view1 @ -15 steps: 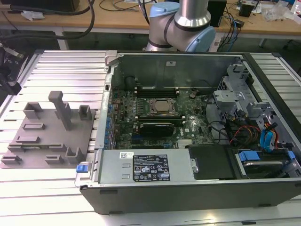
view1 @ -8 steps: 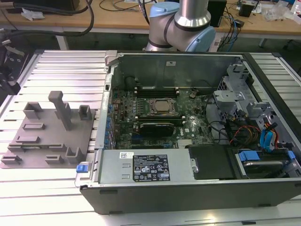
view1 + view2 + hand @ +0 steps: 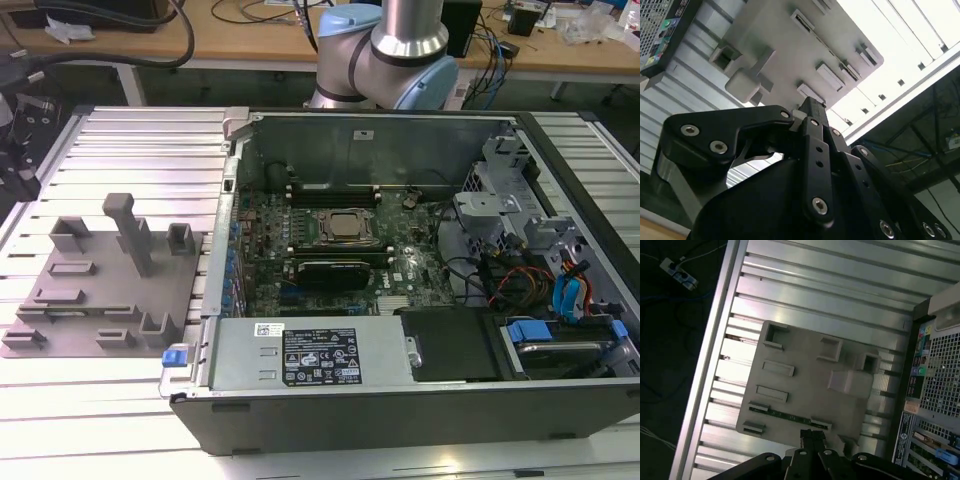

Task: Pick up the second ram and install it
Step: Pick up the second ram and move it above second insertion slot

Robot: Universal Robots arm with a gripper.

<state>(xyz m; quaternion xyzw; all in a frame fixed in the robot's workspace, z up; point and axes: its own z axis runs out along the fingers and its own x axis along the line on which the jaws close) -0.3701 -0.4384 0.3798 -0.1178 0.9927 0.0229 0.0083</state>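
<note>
Inspection: fixture plate [image 3: 110, 290] on the exterior view's left, open computer case [image 3: 400, 415] on its right, both on the slotted worktop [image 3: 130, 140].
In the first wrist view, the second ram [image 3: 790, 416], a thin green strip, sits between two holders at the plate's edge, ungripped. The gripper [image 3: 812, 434] is near it, fingers [image 3: 806, 437] pressed together and holding nothing. The case contains a motherboard [image 3: 265, 235].

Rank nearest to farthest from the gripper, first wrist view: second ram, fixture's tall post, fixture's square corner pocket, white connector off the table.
From the gripper:
1. second ram: in the fixture's near-edge holders, right by the gripper.
2. tall post: mid-fixture, toward the computer case.
3. square corner pocket: fixture's far corner.
4. white connector: beyond the table's edge.
</note>
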